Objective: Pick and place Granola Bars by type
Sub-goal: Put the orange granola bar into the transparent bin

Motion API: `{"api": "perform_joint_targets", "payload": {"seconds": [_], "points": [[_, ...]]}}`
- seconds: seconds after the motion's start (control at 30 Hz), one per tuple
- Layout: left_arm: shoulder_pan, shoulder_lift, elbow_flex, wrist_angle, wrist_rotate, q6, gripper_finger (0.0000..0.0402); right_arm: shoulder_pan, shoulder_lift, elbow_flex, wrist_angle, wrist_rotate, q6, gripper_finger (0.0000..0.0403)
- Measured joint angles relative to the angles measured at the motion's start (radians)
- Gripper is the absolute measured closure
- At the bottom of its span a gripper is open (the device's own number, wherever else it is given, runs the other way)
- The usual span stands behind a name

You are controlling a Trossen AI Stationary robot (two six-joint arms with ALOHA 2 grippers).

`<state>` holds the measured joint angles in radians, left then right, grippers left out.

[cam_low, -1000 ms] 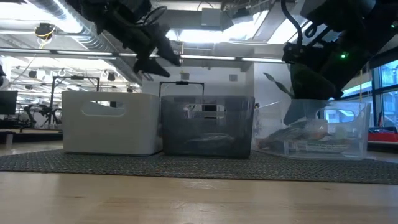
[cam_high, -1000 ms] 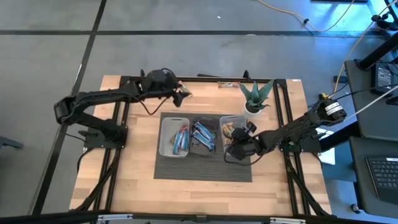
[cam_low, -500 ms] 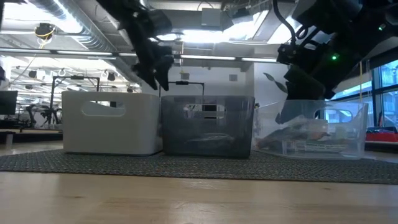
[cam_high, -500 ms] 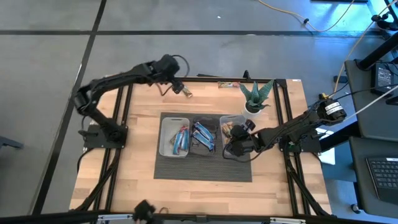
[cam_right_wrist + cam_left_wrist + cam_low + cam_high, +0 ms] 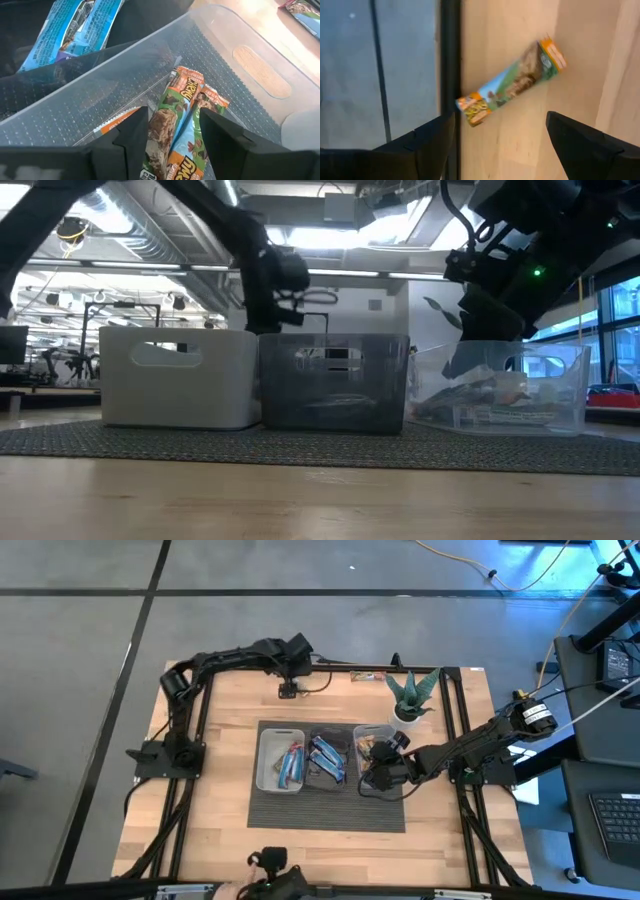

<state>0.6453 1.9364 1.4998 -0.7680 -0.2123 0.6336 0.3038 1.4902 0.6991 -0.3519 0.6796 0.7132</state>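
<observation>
Left gripper: I had the left gripper (image 5: pixel 288 690) at the far edge of the light wooden table (image 5: pixel 220 830), its two dark fingers (image 5: pixel 432 142) spread wide with nothing between them

Bar under the left jaws: a finger-length green and tan wrapped granola bar with orange ends (image 5: pixel 512 82) lay flat on the wood, tilted, just ahead of the open jaws and apart from both fingers; one end sat beside the black frame rail (image 5: pixel 450 60) at the table's edge

Right gripper: I held the right gripper (image 5: pixel 381 777) low over the clear rectangular plastic bin on the right (image 5: pixel 376 732), tips inside it in the low view (image 5: pixel 478 350); the jaws stood parted, and I saw no pinch

Bars at the right jaws: several orange, green and brown wrapped bars (image 5: pixel 182 117) lay piled on the bin floor, running up between the two dark fingers (image 5: pixel 131 140); whether a finger touched a wrapper I could not tell

Neighbouring bin: shiny blue wrapped bars (image 5: pixel 80 25) lay past the clear wall, beyond the right jaws, in the dark middle bin (image 5: pixel 328 759)

Third bin: the white bin on the left of the row (image 5: pixel 281 761) also held blue bars (image 5: pixel 291 764)

Mat: all three bins stood side by side on a dark ribbed mat (image 5: pixel 325 815)

Other bar: one more tan and green bar (image 5: pixel 368 676) lay at the table's far edge, beside the spiky green potted plant (image 5: pixel 412 693), well apart from either jaw
</observation>
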Motion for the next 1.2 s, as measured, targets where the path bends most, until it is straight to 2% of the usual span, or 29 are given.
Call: {"api": "perform_joint_targets", "payload": {"seconds": [0.2,0.43,0.6,0.77,0.87,1.2], "points": [[0.0,0.078,0.0,0.014,-0.038,0.104,0.0094,0.0,0.0,0.0,-0.002,0.0,0.0,0.0223],[0.0,0.099,0.001,0.103,-0.026,0.19,0.0094,0.0,0.0,0.0,-0.003,-0.001,0.011,0.0223],[0.009,0.101,0.001,0.116,0.078,0.189,0.0094,0.0,0.0,-0.001,-0.003,-0.001,0.011,0.0223],[0.011,0.119,0.0,0.137,0.082,0.208,0.0094,0.0,0.0,-0.001,-0.004,-0.001,0.01,0.0223],[0.016,0.132,0.0,0.137,0.12,0.21,0.0094,0.0,0.0,-0.001,-0.004,-0.001,0.011,0.0223],[0.043,0.176,0.002,0.115,0.131,0.119,0.0094,0.0,0.0,-0.002,-0.005,-0.001,0.011,0.0223]]}}
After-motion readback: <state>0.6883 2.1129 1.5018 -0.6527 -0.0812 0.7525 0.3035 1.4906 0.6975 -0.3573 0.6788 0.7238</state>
